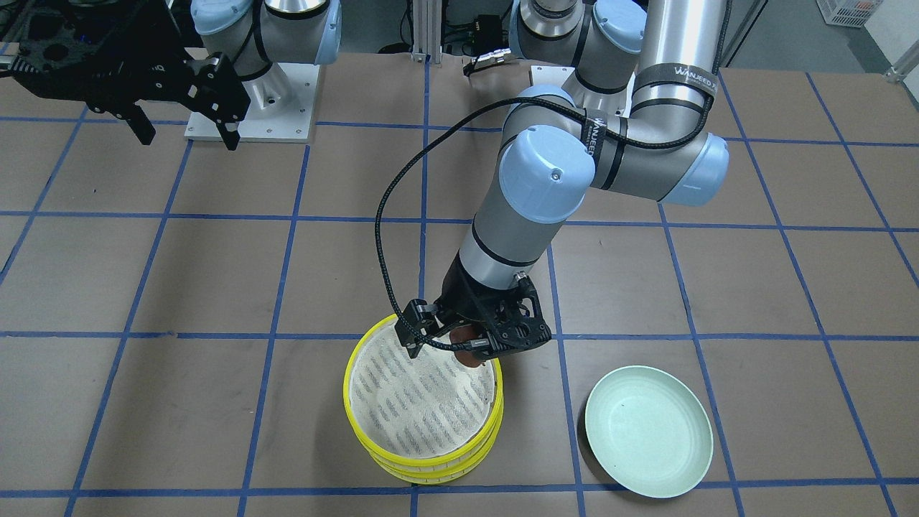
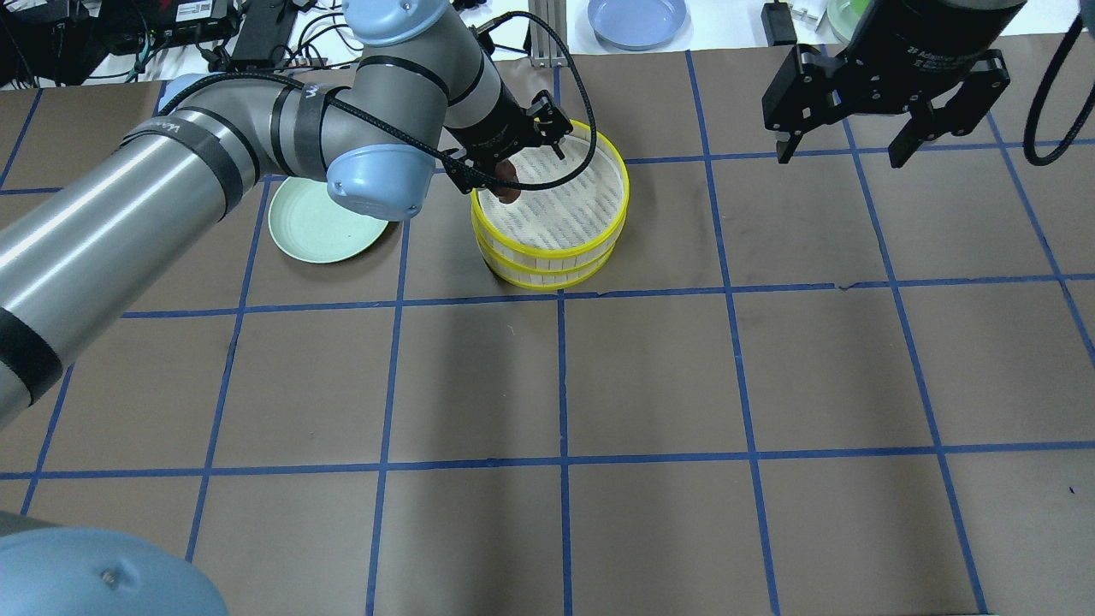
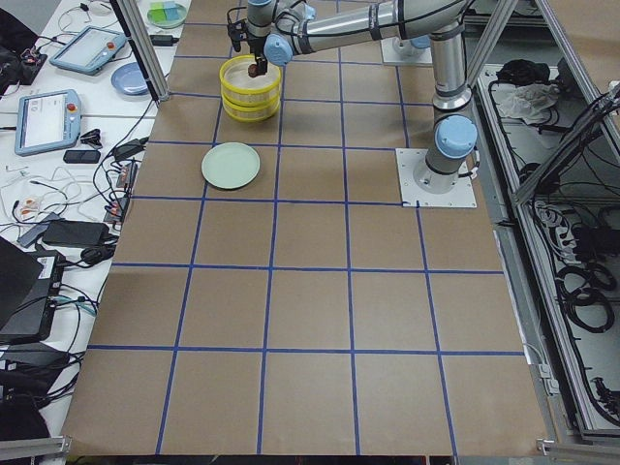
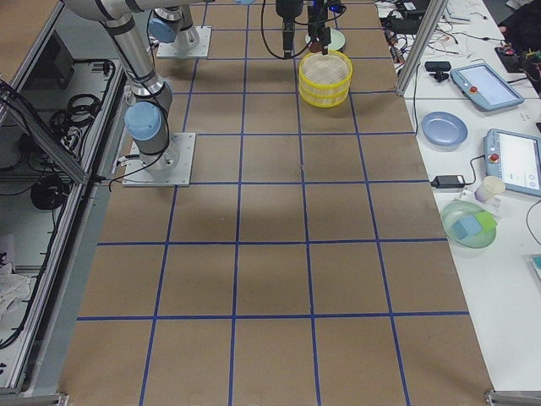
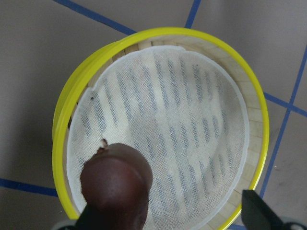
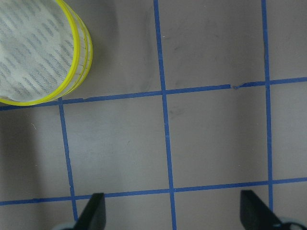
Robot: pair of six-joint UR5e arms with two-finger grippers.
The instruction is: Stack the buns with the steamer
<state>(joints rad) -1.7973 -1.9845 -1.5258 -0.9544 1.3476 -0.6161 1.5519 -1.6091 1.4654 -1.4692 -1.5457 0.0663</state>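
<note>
Two steamer trays are stacked; the top tray [image 1: 350, 375] [image 2: 624, 185] [image 5: 261, 112] sits on the lower tray [image 1: 431, 475] [image 2: 547, 280]. The dark reddish-brown bun [image 1: 467, 353] [image 2: 508, 192] [image 5: 116, 179] is in the air above the top tray, against one finger of my left gripper [image 1: 465, 342] [image 2: 511, 156] [image 5: 170, 214]. Its jaws stand wide apart, and the other finger [image 5: 255, 211] is well clear of the bun. The creamy white bun is hidden. My right gripper [image 1: 187, 136] [image 2: 843, 151] [image 6: 175, 215] is open and empty, high above the table, away from the stack [image 6: 72, 72].
A pale green plate [image 1: 650, 439] [image 2: 323, 224] lies on the table beside the stack, on my left. A blue plate [image 2: 637, 19] sits on the desk beyond the table's far edge. The brown table [image 2: 650, 376] has blue grid lines.
</note>
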